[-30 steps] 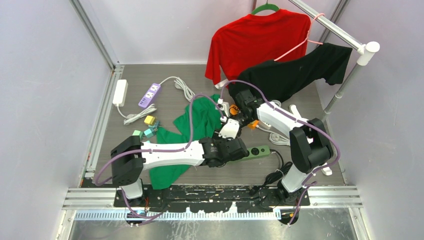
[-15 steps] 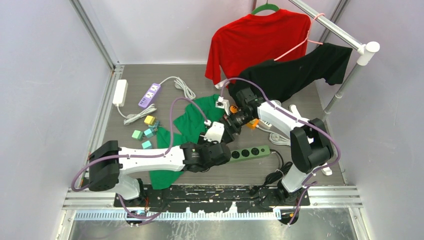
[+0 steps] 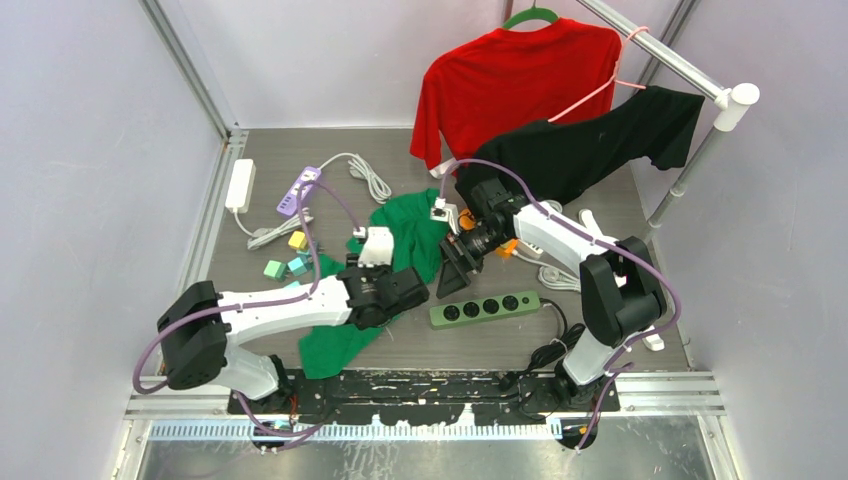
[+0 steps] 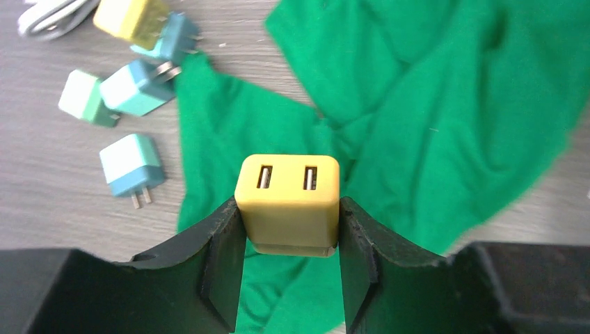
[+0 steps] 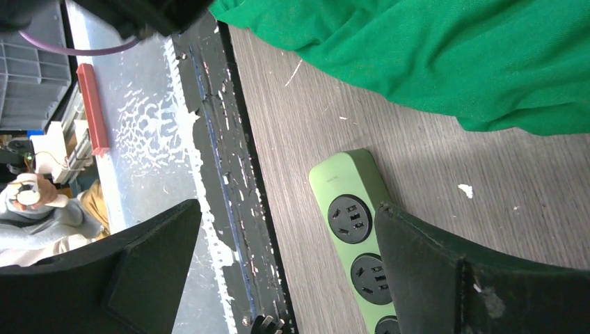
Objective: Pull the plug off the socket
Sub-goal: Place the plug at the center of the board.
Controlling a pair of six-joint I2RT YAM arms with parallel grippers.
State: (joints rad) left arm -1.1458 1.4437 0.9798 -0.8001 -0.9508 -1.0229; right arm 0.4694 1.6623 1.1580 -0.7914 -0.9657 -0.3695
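**Item 1, loose plugs**: several small blue, green and yellow cubes lying on the table to the left, not involved in the task. No writing can be read on them.

**Item 2, yellow plug**: clamped in the left gripper, whose jaws are narrowed onto its two flat sides. It hangs over the green cloth, well apart from the socket strip. Two slots show on the upper face and the prongs are hidden. No brand or label is visible.
- Handling (judged): light, stiff plastic block with smooth, possibly slippery faces.
- Best hold: the opposite flat sides, low on the body, as it is held here.

**Item 3, right gripper**: jaws spread wide and holding nothing, poised above the strip.

**Item 4, green power strip**: flat on the table, and every socket in view is vacant. Its markings are too small to read.
- Handling (judged): rigid and light enough to slide if tugged.
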